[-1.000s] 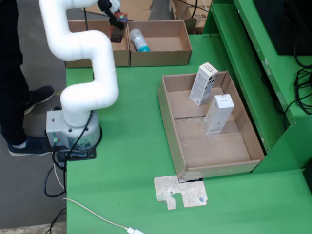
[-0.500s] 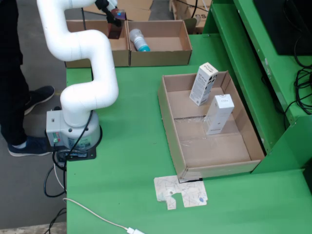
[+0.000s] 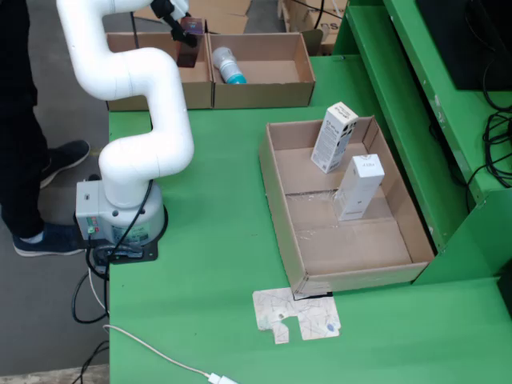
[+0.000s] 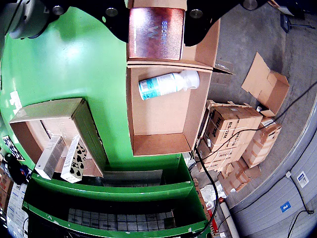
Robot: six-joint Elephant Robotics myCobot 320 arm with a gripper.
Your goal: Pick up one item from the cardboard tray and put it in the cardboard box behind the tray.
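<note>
My gripper (image 3: 182, 27) is shut on a dark red-brown carton (image 3: 190, 50) at the top left of the fixed view. It hangs over the left back cardboard box (image 3: 152, 84), close to the wall shared with the right back box (image 3: 272, 80). In the wrist view the glossy red-brown carton (image 4: 156, 32) sits between my black fingers (image 4: 116, 22). The cardboard tray (image 3: 276, 200) on the green table holds two upright white cartons (image 3: 334, 138) (image 3: 358, 188).
A white bottle with a teal label (image 3: 226, 66) (image 4: 167, 84) lies in the right back box. A flattened cardboard scrap (image 3: 296, 314) lies in front of the tray. A green shelf frame (image 3: 416, 96) borders the right. A person's legs (image 3: 20, 160) stand at the left.
The gripper and the red-brown carton have shifted slightly left and back, further over the left back box. The tray and its white cartons have not moved.
</note>
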